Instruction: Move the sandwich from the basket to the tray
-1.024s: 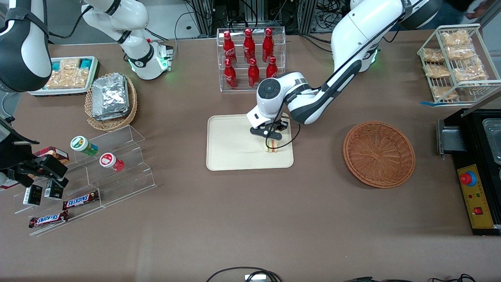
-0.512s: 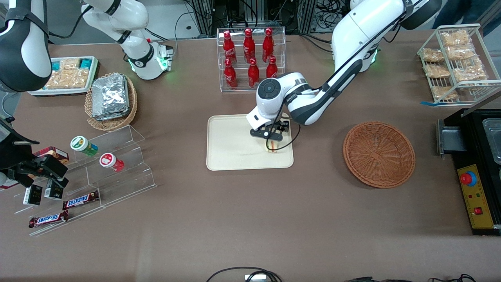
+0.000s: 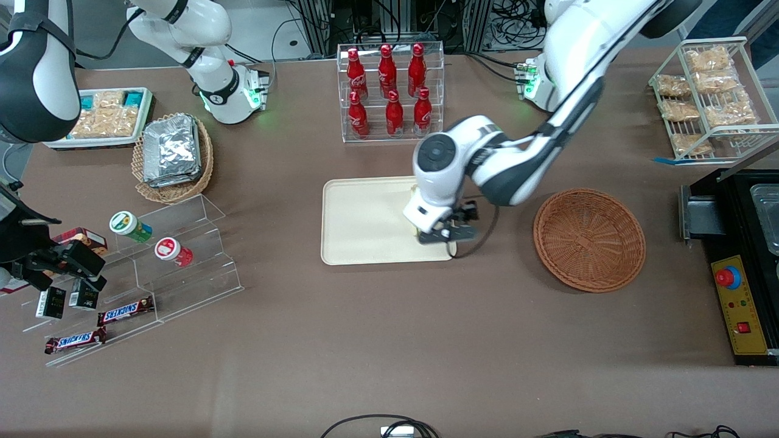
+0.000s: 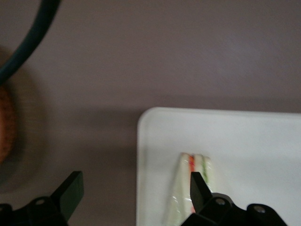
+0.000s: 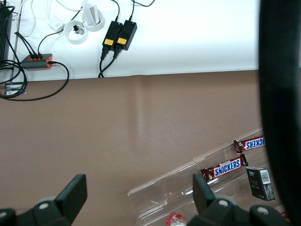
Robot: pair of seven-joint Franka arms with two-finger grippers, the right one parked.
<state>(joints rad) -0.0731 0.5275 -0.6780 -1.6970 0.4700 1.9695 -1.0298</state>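
Hand (image 4: 134, 195): wide open, empty, above tray corner.
Sandwich (image 4: 190, 186): on tray (image 4: 254, 141); seen from wrist, masked by arm in front view.
Basket (image 3: 589, 238): empty.

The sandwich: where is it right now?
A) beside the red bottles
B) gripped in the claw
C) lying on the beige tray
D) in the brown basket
C: the sandwich lies on the tray, near its corner, and the open claw above holds nothing.
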